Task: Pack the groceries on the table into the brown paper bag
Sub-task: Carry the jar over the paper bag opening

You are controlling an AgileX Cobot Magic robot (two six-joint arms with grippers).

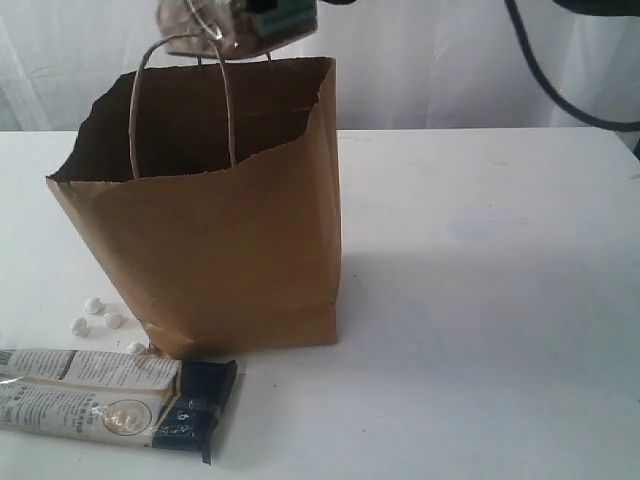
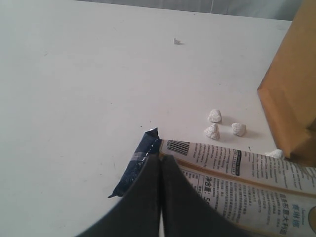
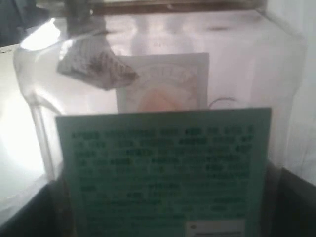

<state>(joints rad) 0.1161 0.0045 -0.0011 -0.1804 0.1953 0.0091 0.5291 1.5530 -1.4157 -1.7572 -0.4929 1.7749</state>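
Note:
The brown paper bag (image 1: 230, 250) stands open on the white table (image 1: 480, 300), its twine handles up. Just above its mouth, at the exterior view's top edge, hangs the clear jar (image 1: 240, 25). In the right wrist view the jar (image 3: 163, 84), with its green label, fills the frame, and my right gripper (image 3: 163, 207) holds it, a dark finger on each side. The long white-black twin packet (image 1: 90, 395) lies flat in front of the bag. My left gripper (image 2: 161, 157) is shut and empty, its tips over the packet (image 2: 247, 173) near its dark end.
Several small white lumps (image 1: 100, 318) lie on the table between the packet and the bag's foot, also seen beside the bag's corner (image 2: 291, 89) as lumps (image 2: 222, 126). A black cable (image 1: 560, 90) hangs at the upper right.

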